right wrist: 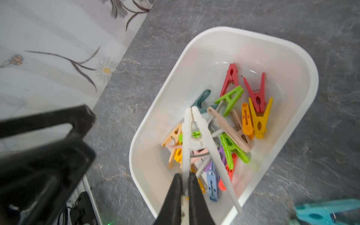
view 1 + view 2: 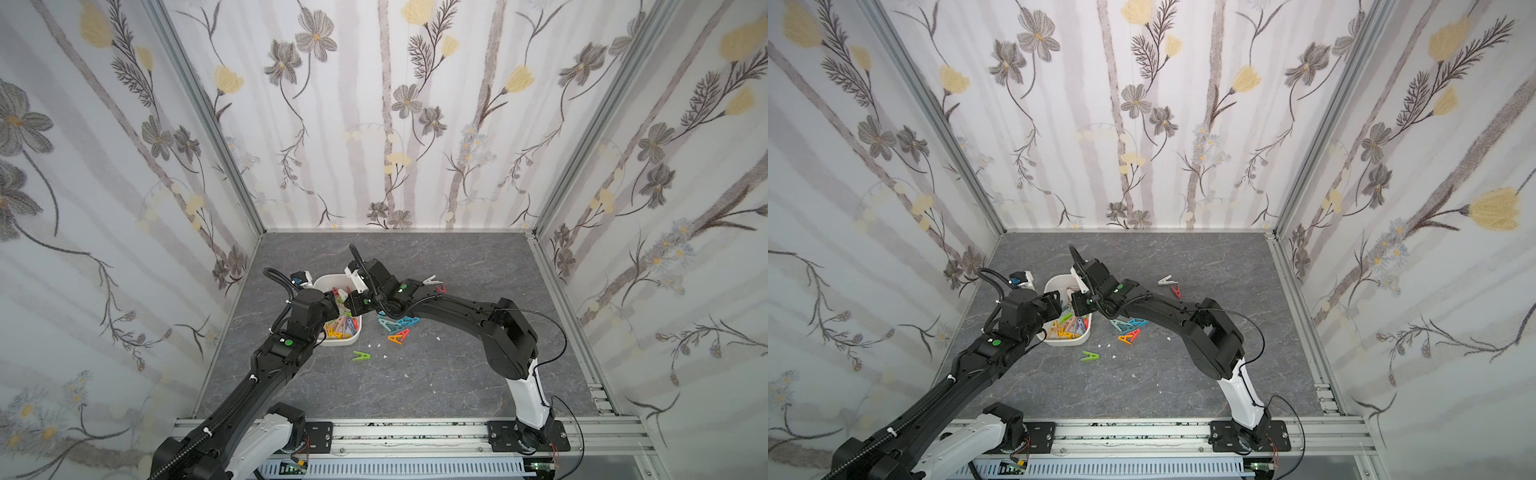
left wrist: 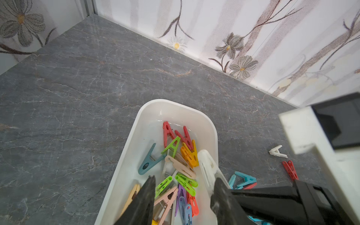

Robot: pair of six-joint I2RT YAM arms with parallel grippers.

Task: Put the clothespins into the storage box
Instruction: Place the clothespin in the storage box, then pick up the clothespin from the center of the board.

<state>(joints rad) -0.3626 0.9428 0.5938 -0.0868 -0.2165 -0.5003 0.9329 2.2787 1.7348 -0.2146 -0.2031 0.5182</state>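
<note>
**Right wrist view:** right end effector (image 1: 184, 175) clenched on one leg of a white clothespin (image 1: 194, 132), which hangs above the storage box (image 1: 292, 58); the box is white and round-cornered, and stands on the counter (image 1: 321, 146); inside it lies a loose heap of clothespins (image 1: 257, 116) in red, green, yellow, orange, beige, pink, purple and blue; a teal clothespin (image 1: 321, 214) lies on the counter just outside the box; counter grey and stone-patterned, with pale veins; a floral wall panel (image 1: 48, 58) meets its edge.

**Left wrist view:** left end effector (image 3: 184, 178) released, its two black fingers (image 3: 146, 198) apart with nothing between them, poised over the heap in the box; the white clothespin sits just beside one finger; on the counter outside the box, a small group of blue clothespins (image 3: 244, 180) lies near the box wall; a loose white peg (image 3: 277, 152) and a red peg (image 3: 290, 170) lie farther off, near each other; the papered wall runs along the counter's far edge.

**Top views:** both arms reach in from a metal rail (image 2: 415, 432) along the front edge; they meet over the storage box, which stands left of the counter's middle; a green peg (image 2: 361, 356) lies alone in front of the box; an orange peg (image 2: 398, 338) lies beside the blue group; small white flecks (image 2: 378, 345) are scattered between them; the counter is enclosed on three sides by walls (image 2: 395, 124) papered with grey and yellow flowers; aluminium posts (image 2: 210, 120) stand at the corners.
</note>
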